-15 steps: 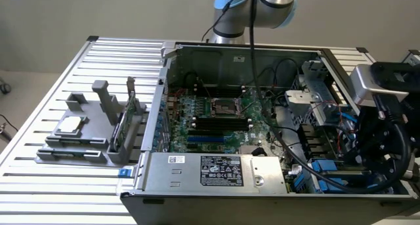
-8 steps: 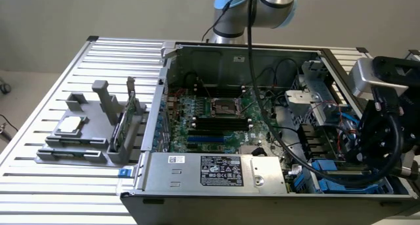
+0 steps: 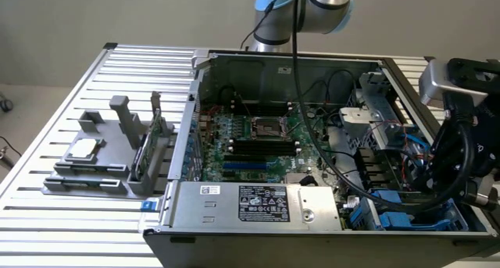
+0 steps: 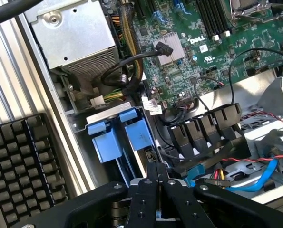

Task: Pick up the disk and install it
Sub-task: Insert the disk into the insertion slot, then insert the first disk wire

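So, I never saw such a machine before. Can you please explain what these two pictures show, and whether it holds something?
It is a robot arm working over an open computer case on a slatted metal table. One picture comes from a camera beside the scene, the other from a camera on the arm's wrist, looking down past its gripper. The fingers are shut, just above blue plastic drive holders in the case's corner. I cannot tell whether they hold anything. Inside are a green circuit board and a silver power box. A grey stand with parts sits beside the case.
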`<state>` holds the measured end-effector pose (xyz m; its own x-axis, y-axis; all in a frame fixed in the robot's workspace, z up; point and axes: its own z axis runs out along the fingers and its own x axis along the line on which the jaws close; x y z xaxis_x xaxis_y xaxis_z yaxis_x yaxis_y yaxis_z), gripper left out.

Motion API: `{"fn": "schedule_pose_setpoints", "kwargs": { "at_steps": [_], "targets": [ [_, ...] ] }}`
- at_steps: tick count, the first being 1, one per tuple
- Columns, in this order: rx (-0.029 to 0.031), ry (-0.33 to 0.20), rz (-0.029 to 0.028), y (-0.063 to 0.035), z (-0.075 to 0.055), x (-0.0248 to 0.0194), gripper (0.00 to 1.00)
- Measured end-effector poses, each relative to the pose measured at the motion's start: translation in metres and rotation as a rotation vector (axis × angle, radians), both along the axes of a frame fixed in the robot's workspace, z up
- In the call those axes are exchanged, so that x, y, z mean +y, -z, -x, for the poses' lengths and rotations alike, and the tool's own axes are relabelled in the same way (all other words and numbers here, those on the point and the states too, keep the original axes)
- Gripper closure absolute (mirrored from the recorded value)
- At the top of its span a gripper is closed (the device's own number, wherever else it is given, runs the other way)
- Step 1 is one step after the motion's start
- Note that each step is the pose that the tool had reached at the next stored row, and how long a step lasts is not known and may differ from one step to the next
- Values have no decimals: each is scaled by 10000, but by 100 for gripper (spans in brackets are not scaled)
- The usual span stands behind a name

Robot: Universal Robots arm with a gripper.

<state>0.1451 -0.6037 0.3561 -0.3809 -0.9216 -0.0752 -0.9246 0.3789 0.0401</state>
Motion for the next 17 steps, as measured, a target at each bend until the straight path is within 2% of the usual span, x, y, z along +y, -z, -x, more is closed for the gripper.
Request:
{"fn": "schedule_pose_setpoints", "kwargs": {
  "at_steps": [4,17],
  "targets": [
    [27,361,-11,-16,0,0,89],
    [28,361,-11,-17,0,0,89]
  ]
}}
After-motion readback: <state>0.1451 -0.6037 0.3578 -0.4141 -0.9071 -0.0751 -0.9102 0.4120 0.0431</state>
